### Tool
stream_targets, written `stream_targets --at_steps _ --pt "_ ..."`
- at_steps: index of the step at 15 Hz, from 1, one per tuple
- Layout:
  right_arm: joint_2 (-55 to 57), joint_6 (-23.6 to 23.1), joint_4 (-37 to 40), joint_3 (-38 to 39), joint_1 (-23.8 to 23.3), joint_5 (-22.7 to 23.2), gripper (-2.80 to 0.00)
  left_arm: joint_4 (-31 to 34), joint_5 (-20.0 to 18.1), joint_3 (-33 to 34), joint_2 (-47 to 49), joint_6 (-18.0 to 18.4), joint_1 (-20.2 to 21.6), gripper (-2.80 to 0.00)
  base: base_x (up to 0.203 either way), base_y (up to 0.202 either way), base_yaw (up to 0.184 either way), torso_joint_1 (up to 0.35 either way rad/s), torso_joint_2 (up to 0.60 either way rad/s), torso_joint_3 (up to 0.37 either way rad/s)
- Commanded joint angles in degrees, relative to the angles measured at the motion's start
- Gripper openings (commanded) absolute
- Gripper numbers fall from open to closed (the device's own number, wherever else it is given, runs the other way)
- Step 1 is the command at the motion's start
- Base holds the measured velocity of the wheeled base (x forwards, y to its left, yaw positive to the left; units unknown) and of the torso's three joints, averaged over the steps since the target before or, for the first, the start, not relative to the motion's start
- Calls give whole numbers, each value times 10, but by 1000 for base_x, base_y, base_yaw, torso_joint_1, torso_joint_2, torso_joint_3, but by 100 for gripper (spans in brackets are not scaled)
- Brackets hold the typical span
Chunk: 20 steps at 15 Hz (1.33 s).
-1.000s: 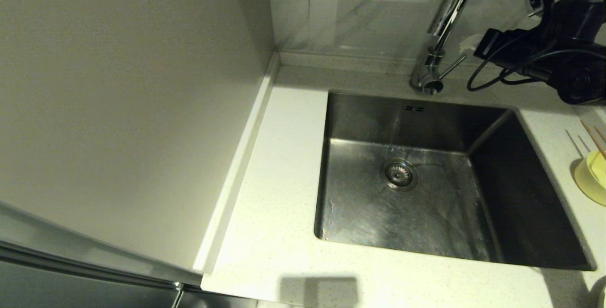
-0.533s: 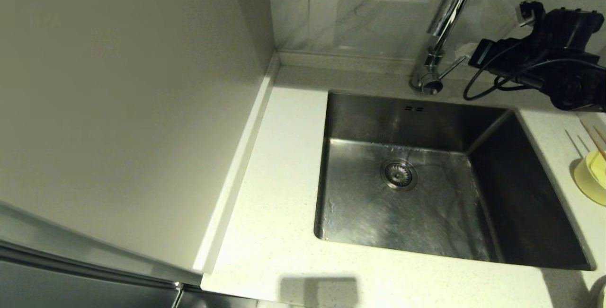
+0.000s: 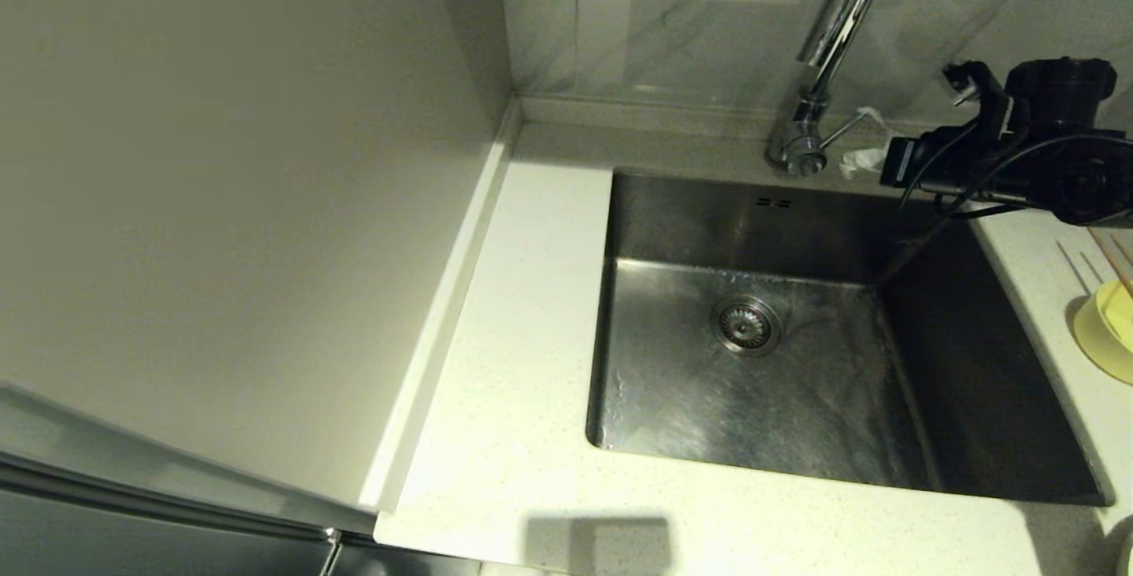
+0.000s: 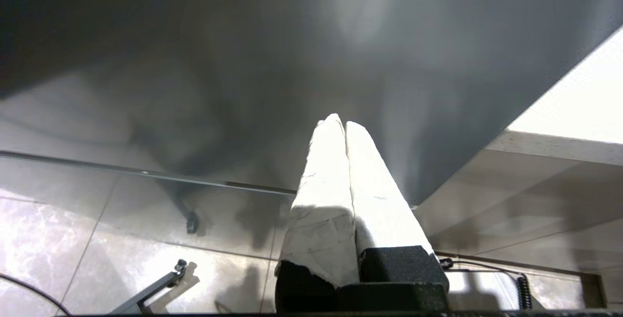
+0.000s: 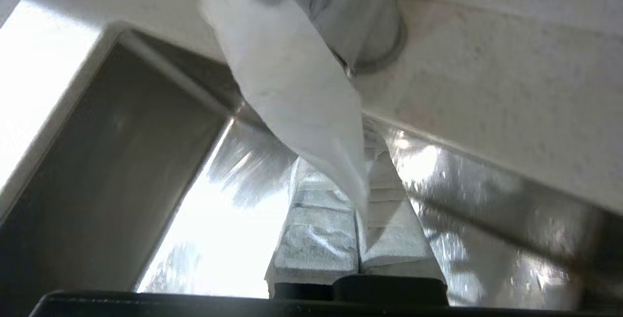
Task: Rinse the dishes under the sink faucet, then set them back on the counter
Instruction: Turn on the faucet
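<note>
1. Nearest the robot, the front strip of the speckled counter (image 3: 531, 434) lies bare along the sink's front edge.
2. Off below the counter, the left gripper (image 4: 340, 127) hangs parked over the floor, its taped fingers pressed together on nothing.
3. At the counter's right edge, level with the middle of the sink, sits the pale yellow bowl (image 3: 1106, 328), only partly in view, with the wooden chopsticks (image 3: 1117, 259) just behind it. The plate is not in view. None of the dishes is in hand.
4. The steel sink (image 3: 797, 364) holds only its drain strainer (image 3: 746, 326); no running water shows.
5. At the sink's back right corner, the right gripper (image 3: 866, 151) hangs just beside the faucet lever, its taped fingers (image 5: 316, 239) closed with a loose flap of white tape sticking out ahead of them.
6. Farthest back, the chrome faucet (image 3: 819, 72) stands on the counter's rear strip. A second ago the right arm was higher and further back by the wall; it has since dropped toward the sink corner. That looks like lining up to work the lever, so rinsing has probably not begun.
</note>
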Motion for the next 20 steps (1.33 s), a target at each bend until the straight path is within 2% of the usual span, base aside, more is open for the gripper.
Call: stream_targets --at_steps 1,7,15,18,20 --pt "-19 1 -1 6 0 4 -280 0 0 0 -1 0 0 -280 0 0 0 0 0 0" --pt "-14 -3 -23 -20 0 -4 -280 0 0 0 -1 0 0 -280 0 0 0 0 0 0" --pt "9 -12 -116 -36 0 -69 -280 0 0 0 -1 0 0 -280 0 0 0 0 0 0" --pt "16 -2 -127 -46 0 -70 -280 0 0 0 -1 0 0 -280 0 0 0 0 0 0" --pt "21 22 -135 -56 1 -70 -280 0 0 0 -1 0 0 -280 0 0 0 0 0 0"
